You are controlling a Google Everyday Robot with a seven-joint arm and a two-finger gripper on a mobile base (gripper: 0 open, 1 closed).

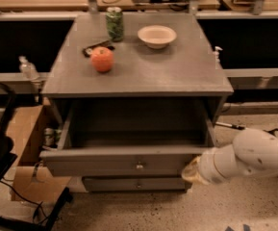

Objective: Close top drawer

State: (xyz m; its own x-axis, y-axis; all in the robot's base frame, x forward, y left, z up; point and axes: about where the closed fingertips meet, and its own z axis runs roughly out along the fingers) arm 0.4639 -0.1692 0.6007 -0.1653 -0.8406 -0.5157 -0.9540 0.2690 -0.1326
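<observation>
End effector (190, 171) — at top drawer (95, 163) front.

Grey cabinet top (182, 73): green drink can (114, 24) at rear left, white bowl (157, 35) to its right, orange-red fruit (102, 59) nearer the front, touching a small dark object (95, 48). Left of the cabinet: open cardboard box (25, 138) on speckled floor (143, 211). Clear bottle (27, 68) behind.

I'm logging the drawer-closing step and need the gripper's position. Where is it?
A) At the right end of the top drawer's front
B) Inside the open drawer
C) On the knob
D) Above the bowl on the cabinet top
A: the gripper sits at the right end of the top drawer front, right of the knob; the drawer stands open.
</observation>
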